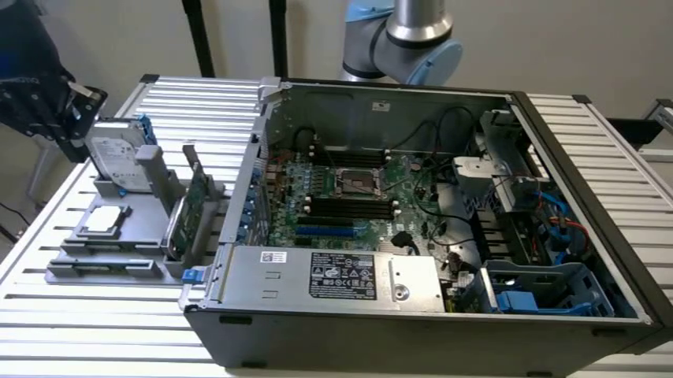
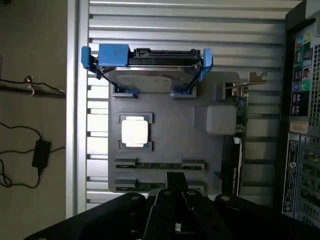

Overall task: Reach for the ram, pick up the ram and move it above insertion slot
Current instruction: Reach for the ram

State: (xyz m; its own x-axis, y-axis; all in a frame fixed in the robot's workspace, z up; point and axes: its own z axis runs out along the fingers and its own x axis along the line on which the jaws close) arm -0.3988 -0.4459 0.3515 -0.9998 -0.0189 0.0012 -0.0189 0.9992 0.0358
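At the exterior view's left, the gripper (image 2: 176, 179) is seen clenched and empty above the ram (image 2: 145, 186), seated on edge in the grey holder (image 1: 105, 272); the reach is judged in hand, and opened jaws are needed.

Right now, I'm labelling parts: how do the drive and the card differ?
The drive is a thick silver box in blue rails; the card is a thin green board with a metal bracket. The drive stands across one end of the holder; the card runs along the side nearest the case. Both stand on edge in it.
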